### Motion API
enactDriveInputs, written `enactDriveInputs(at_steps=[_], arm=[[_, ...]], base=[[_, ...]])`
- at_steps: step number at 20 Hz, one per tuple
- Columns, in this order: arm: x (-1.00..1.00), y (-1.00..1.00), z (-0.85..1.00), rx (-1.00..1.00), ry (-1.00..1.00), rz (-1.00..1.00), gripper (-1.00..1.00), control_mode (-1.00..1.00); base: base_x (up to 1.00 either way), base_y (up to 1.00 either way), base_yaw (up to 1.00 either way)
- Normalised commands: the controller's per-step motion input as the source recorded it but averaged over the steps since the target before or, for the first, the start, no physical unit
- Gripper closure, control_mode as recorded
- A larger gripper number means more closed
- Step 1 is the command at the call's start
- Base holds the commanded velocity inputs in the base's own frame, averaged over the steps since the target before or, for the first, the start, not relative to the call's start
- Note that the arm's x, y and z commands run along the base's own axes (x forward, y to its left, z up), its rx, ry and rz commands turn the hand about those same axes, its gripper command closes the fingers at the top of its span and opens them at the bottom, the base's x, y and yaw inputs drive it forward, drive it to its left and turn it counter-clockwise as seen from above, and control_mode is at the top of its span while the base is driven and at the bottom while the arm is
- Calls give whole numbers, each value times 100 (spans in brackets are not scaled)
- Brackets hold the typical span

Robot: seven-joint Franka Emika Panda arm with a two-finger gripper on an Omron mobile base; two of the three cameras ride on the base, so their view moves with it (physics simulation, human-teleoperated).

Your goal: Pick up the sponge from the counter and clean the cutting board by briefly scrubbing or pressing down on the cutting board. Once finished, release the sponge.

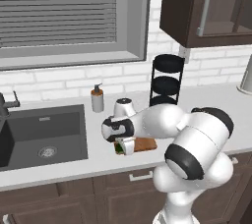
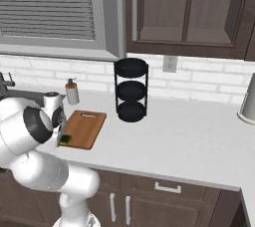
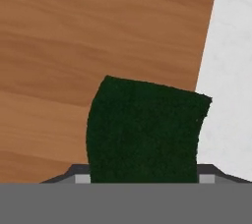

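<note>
Between the two dark finger tips of the tool [image 3: 142, 179], at the bottom of the hand view, sits the dark green sponge [image 3: 145, 129]; the jaws stand on either side of it and are clamped on it. Under the sponge lies the reddish-brown cutting board [image 3: 74, 46], whose wood grain covers most of that view, and the sponge reaches to the board's edge, where the light tabletop [image 3: 231, 70] begins.

From the right base view, the sponge [image 2: 65, 139] sits at the near left corner of the cutting board [image 2: 84, 127], green with a yellow part showing, and the arm's white wrist hangs right above it. The slot handle of the board is at its far short end. From the left base view, the tool [image 1: 126, 145] points down at the board [image 1: 145, 144], with a bit of green visible at its tip.

Farther back on the tabletop [image 2: 189, 141] stand a soap dispenser [image 2: 72, 92] and a black three-tier rack [image 2: 131, 89], near the white brick wall. Left of the board is the dark inset sink [image 1: 42, 134].
</note>
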Motion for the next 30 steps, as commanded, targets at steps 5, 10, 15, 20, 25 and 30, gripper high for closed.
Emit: enactDriveInputs(at_steps=[5,10,15,20,25,30], arm=[[50,0,-36,0,0,0,100,-100],[53,0,-27,0,0,0,100,-100],[37,-6,-39,5,-9,-1,100,-100],[43,-22,-44,13,-16,0,100,-100],[52,-24,-30,15,-16,0,100,-100],[57,-16,-23,14,-17,0,100,-100]], base=[[0,0,0],[0,0,0],[0,0,0],[0,0,0],[0,0,0],[0,0,0]])
